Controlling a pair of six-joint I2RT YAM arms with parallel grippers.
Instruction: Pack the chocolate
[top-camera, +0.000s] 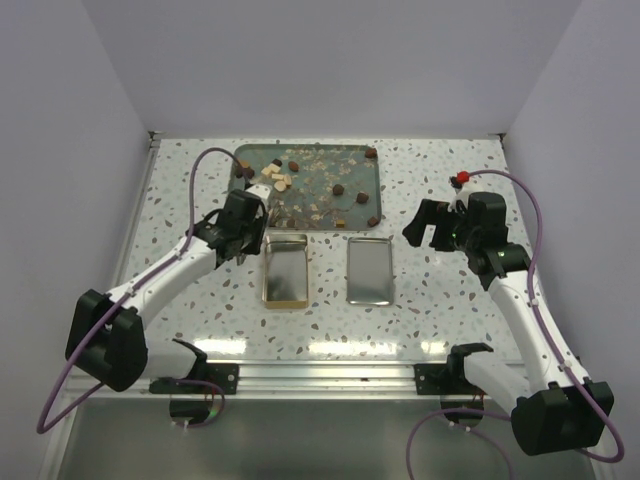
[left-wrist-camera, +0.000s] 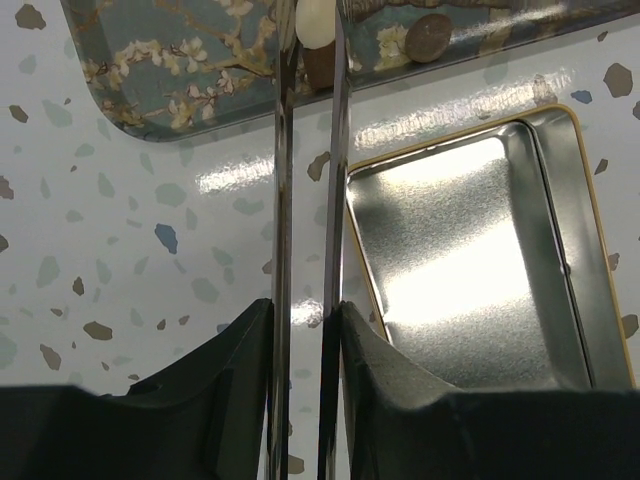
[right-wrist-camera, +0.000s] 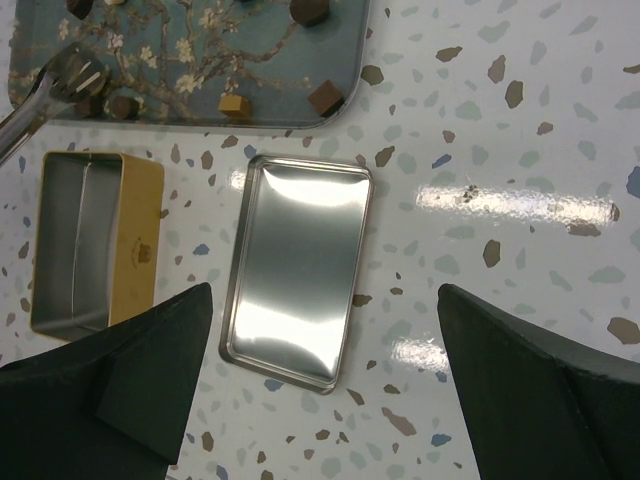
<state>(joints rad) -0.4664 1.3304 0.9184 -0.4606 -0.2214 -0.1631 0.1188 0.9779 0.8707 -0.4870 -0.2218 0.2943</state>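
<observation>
**Steel tongs (left-wrist-camera: 284, 200) pinch a cream-white piece (left-wrist-camera: 316, 22) at the tray's near edge**

Your left tool (top-camera: 243, 222) is clenched on the tongs. Its black fingers (left-wrist-camera: 240, 350) press the two thin metal arms from either side, so the arms run close together and nearly parallel. At their far tips, the cream-white piece sits between the arms, over the near edge of the blossom-patterned tray (left-wrist-camera: 170, 70). A brown piece (left-wrist-camera: 320, 65) lies just below it, also between the arms. You cannot tell from these views whether the cream piece is lifted or resting on the tray.

The rest of the chocolate (top-camera: 339, 189) lies scattered across the tray, dark and pale pieces among thin crumbs, all beyond the left tool.

The open gold tin (left-wrist-camera: 450, 280) stands on the speckled worktop (top-camera: 450, 300) just to the right of the tongs and nearer to you than the tray. Its shiny floor is bare. Its lid (right-wrist-camera: 295, 270) lies flat beside it, further right, with a gap between the two.

Your right tool (top-camera: 428, 228) is released, with its jaws spread wide. It hangs above the worktop to the right of the lid, well away from the chocolate and touching nothing.
</observation>
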